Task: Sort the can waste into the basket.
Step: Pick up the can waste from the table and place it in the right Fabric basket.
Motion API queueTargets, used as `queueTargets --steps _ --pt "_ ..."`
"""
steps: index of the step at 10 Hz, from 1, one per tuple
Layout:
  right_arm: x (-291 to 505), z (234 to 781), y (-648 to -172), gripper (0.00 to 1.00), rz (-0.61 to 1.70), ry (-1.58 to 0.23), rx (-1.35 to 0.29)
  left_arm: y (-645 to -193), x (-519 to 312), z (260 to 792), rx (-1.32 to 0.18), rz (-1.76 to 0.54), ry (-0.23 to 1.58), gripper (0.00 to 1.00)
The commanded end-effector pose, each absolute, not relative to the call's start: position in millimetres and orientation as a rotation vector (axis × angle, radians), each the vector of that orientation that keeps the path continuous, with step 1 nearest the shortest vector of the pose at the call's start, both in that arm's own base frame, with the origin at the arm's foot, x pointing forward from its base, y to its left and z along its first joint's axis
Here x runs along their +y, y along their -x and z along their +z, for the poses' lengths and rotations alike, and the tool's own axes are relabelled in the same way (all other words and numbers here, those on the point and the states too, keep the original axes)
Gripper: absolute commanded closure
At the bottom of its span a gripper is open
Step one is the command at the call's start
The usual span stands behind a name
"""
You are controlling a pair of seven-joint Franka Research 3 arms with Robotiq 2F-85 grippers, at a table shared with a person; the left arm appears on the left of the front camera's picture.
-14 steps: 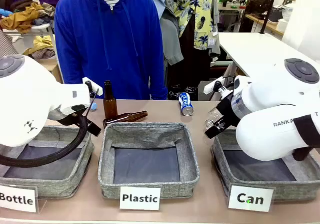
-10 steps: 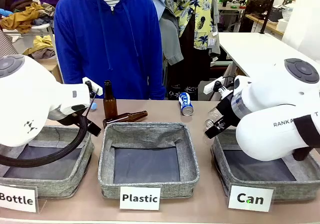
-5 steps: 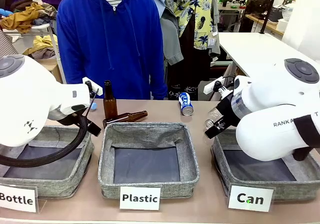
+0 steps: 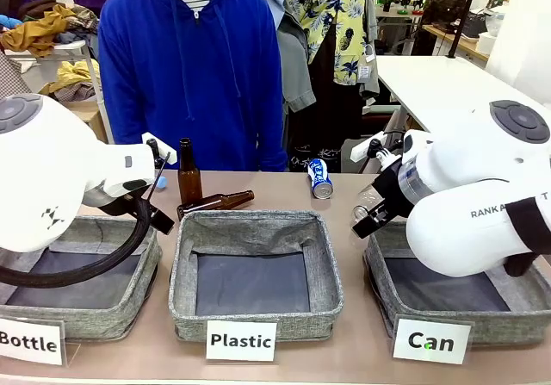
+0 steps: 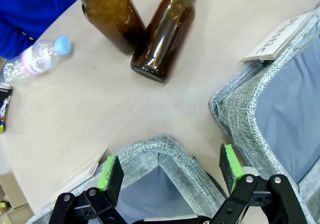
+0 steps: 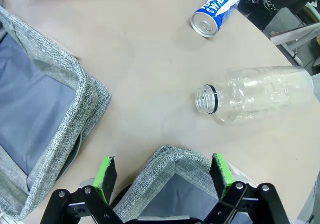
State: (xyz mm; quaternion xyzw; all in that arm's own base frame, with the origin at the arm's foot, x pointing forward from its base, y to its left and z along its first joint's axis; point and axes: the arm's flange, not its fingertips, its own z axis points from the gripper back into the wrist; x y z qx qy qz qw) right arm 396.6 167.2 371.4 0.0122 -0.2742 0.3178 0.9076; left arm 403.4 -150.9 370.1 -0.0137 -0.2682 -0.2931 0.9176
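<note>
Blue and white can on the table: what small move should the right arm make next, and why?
Probably reach the open right claw forward toward the blue and white can: it lies on its side beyond the Can basket, untouched, and the claw hangs empty over that basket's corner.

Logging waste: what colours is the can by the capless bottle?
The can is blue and white, clearest in the right wrist view.

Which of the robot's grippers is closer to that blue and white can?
Right. The right gripper hangs open over the Can basket corner, the can lying just beyond. The left gripper hangs open over the Bottle basket, much farther off.
</note>
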Motion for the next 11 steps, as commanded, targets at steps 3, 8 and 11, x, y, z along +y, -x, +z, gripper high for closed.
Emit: queueTargets --steps 3,8,11 --pt "167 371 -397 0.0 0.656 -0.025 -0.566 -403 -151 370 -0.552 -0.603 0.028 0.0" --pt "122 486 -358 0.0 0.473 -0.455 -0.354 -368 -141 499 -0.291 -0.481 0.366 0.0" --pt "34 506 -336 0.0 0.351 -0.862 -0.311 -362 -47 525 -0.247 -0.397 0.699 0.0"
